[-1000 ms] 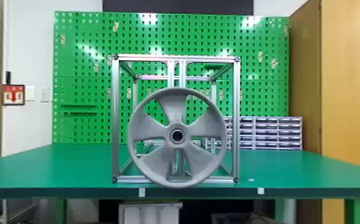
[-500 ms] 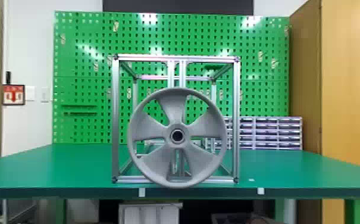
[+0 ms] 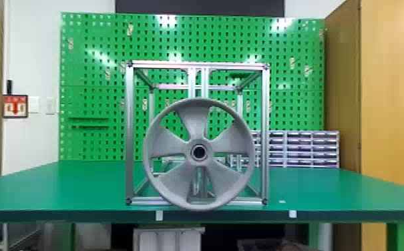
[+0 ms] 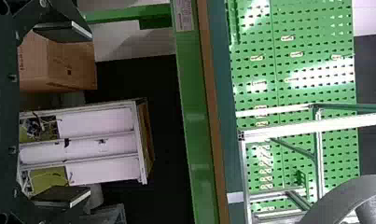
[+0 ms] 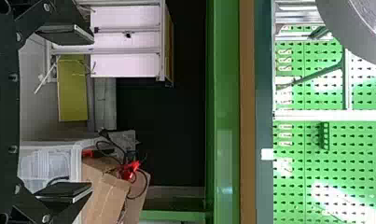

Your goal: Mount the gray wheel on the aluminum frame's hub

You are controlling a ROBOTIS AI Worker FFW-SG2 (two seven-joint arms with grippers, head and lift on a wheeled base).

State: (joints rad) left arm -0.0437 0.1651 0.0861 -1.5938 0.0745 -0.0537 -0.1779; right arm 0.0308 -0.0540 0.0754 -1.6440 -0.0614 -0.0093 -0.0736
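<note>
The gray wheel (image 3: 167, 178) stands upright at the front of the aluminum frame (image 3: 130, 133), its round center opening facing the head camera. Whether it is seated on the hub behind it I cannot tell. In the left wrist view, my left gripper (image 4: 62, 114) is wide open with nothing between its fingers, and part of the wheel (image 4: 344, 200) shows beyond the frame's bar (image 4: 316, 127). My right gripper (image 5: 64, 112) is also wide open and holds nothing; in that wrist view a piece of the wheel's rim (image 5: 337, 28) appears near the frame (image 5: 316, 115).
The green table (image 3: 44, 187) carries the frame close to its front edge. Behind stand small-parts drawers (image 3: 304, 150) and a green pegboard (image 3: 94, 100). Under the tabletop are a white cabinet (image 3: 167, 238), a cardboard box (image 4: 69, 65) and a clear bin (image 5: 50, 163).
</note>
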